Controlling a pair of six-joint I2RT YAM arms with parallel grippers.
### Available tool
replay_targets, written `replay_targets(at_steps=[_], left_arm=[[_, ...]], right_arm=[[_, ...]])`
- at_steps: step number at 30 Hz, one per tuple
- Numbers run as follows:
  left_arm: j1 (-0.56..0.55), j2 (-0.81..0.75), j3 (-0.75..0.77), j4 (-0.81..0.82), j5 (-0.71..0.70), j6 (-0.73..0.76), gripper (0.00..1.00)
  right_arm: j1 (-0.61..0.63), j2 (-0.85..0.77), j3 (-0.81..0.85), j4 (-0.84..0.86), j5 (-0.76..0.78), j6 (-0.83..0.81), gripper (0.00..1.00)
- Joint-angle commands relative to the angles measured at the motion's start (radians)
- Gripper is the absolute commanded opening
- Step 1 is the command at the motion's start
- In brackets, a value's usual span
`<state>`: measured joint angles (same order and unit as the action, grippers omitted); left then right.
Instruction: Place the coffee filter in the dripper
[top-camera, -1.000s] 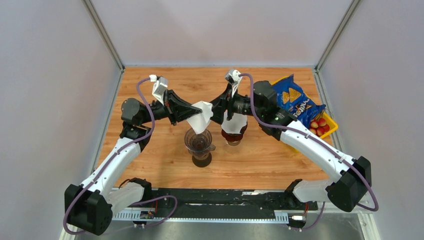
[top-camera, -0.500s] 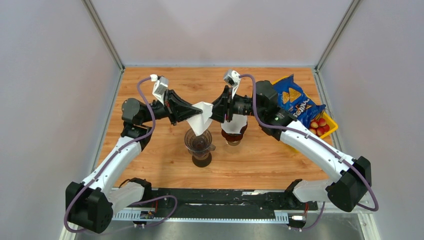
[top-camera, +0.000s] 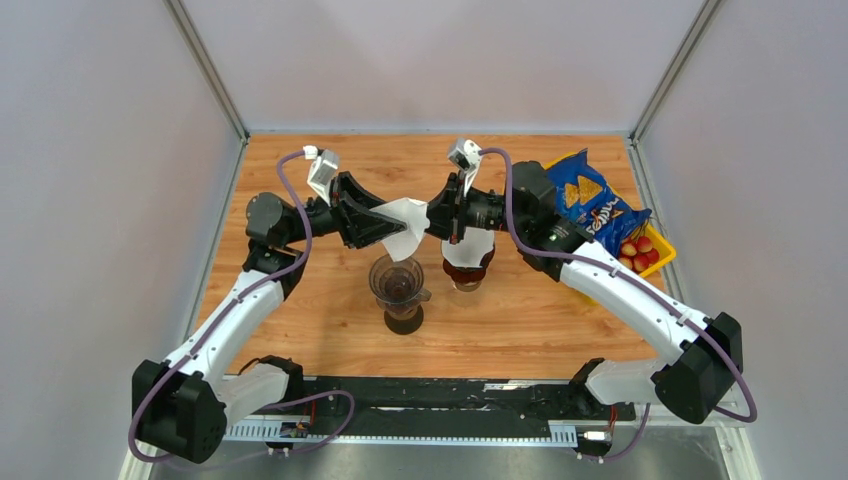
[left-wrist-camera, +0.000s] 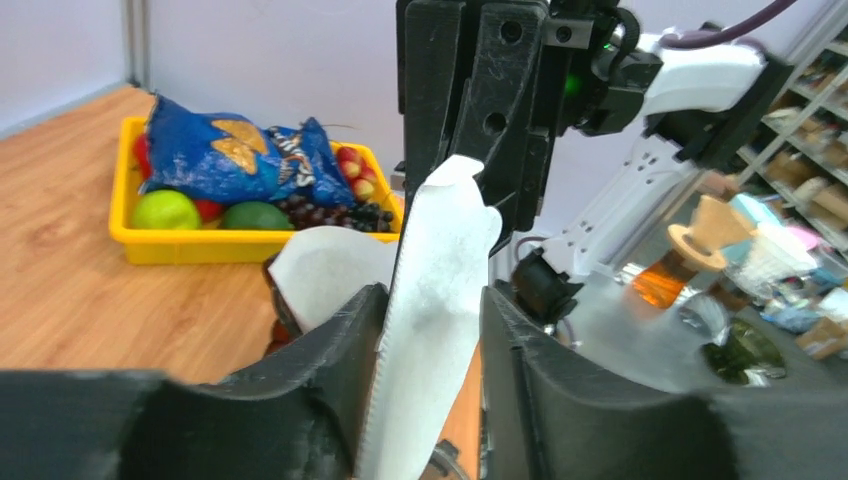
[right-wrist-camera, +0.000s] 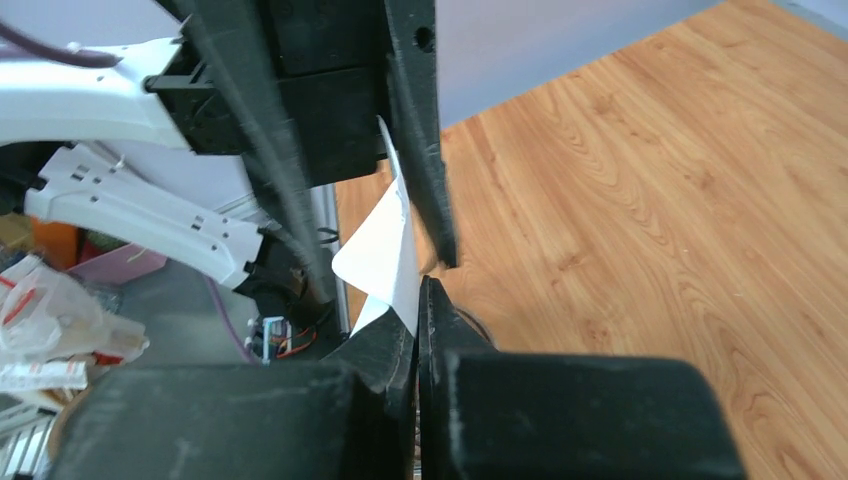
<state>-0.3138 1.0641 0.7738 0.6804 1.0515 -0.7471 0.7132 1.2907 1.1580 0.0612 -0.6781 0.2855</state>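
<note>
Right gripper (top-camera: 432, 217) is clenched tight on the white paper coffee filter (top-camera: 405, 228). The right wrist view shows the paper's edge (right-wrist-camera: 385, 250) pinched flat between the closed fingertips. Over on the other side, the left gripper (top-camera: 385, 222) has its jaws parted, and the filter (left-wrist-camera: 435, 300) stands upright in the gap between the two black fingers (left-wrist-camera: 335, 345). Whether either finger touches the paper, I cannot tell. So the filter hangs in the air between the two pincers, point downward, just over the mouth of the dark see-through cone-shaped dripper (top-camera: 398, 283) on the wooden table (top-camera: 300, 180). It is not seated inside yet.
</note>
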Motion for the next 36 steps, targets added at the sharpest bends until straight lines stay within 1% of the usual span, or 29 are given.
replay_targets(at_steps=[1, 2, 3, 4, 5, 6, 7, 8, 9, 10, 11, 12, 14, 17, 20, 23, 26, 29, 36], left_arm=[[-0.004, -0.018, 0.043, -0.08, -0.034, 0.049, 0.62], [-0.004, -0.038, 0.043, -0.119, -0.065, 0.079, 0.66], [-0.004, -0.049, 0.043, -0.142, -0.082, 0.092, 0.76], [-0.004, -0.07, 0.044, -0.195, -0.118, 0.123, 0.83], [-0.003, -0.08, 0.052, -0.226, -0.139, 0.143, 0.96], [-0.004, -0.104, 0.057, -0.308, -0.191, 0.183, 0.98], [-0.004, -0.116, 0.07, -0.35, -0.229, 0.208, 0.99], [-0.004, -0.138, 0.075, -0.432, -0.317, 0.246, 1.0], [-0.004, -0.149, 0.082, -0.469, -0.363, 0.261, 1.0], [-0.004, -0.168, 0.085, -0.527, -0.453, 0.287, 1.0], [-0.004, -0.183, 0.091, -0.552, -0.491, 0.297, 1.0], [-0.004, -0.189, 0.094, -0.59, -0.566, 0.309, 1.0], [-0.004, -0.197, 0.097, -0.607, -0.62, 0.314, 1.0], [-0.012, -0.172, 0.111, -0.595, -0.609, 0.314, 1.0], [-0.053, -0.125, 0.155, -0.607, -0.622, 0.35, 1.0], [-0.133, -0.061, 0.199, -0.639, -0.678, 0.439, 1.0], [-0.173, -0.023, 0.23, -0.631, -0.708, 0.493, 1.0], [-0.218, 0.015, 0.237, -0.614, -0.808, 0.552, 1.0], [-0.269, 0.093, 0.266, -0.617, -0.858, 0.647, 1.0]], right_arm=[[0.003, -0.044, -0.007, 0.061, 0.131, 0.021, 0.0], [0.003, -0.047, -0.007, 0.057, 0.155, 0.028, 0.0], [0.003, -0.049, -0.007, 0.051, 0.176, 0.032, 0.0], [0.003, -0.05, -0.005, 0.042, 0.194, 0.037, 0.0], [0.003, -0.05, -0.001, 0.032, 0.213, 0.043, 0.0], [0.003, -0.048, 0.004, 0.018, 0.236, 0.05, 0.0], [0.003, -0.046, 0.012, -0.002, 0.281, 0.06, 0.0], [0.003, -0.042, 0.019, -0.025, 0.32, 0.075, 0.0], [0.003, -0.038, 0.029, -0.047, 0.366, 0.091, 0.0], [0.003, -0.033, 0.039, -0.074, 0.411, 0.12, 0.0], [0.003, -0.026, 0.049, -0.11, 0.474, 0.152, 0.0], [0.003, -0.017, 0.069, -0.149, 0.537, 0.183, 0.0], [0.003, 0.01, 0.113, -0.242, 0.646, 0.228, 0.0], [0.003, 0.047, 0.171, -0.326, 0.756, 0.287, 0.0], [0.002, 0.083, 0.215, -0.378, 0.797, 0.333, 0.0], [0.003, 0.115, 0.25, -0.396, 0.82, 0.372, 0.0], [0.003, 0.141, 0.272, -0.402, 0.808, 0.395, 0.0], [0.003, 0.157, 0.285, -0.402, 0.793, 0.414, 0.0], [0.003, 0.184, 0.306, -0.403, 0.752, 0.421, 0.0]])
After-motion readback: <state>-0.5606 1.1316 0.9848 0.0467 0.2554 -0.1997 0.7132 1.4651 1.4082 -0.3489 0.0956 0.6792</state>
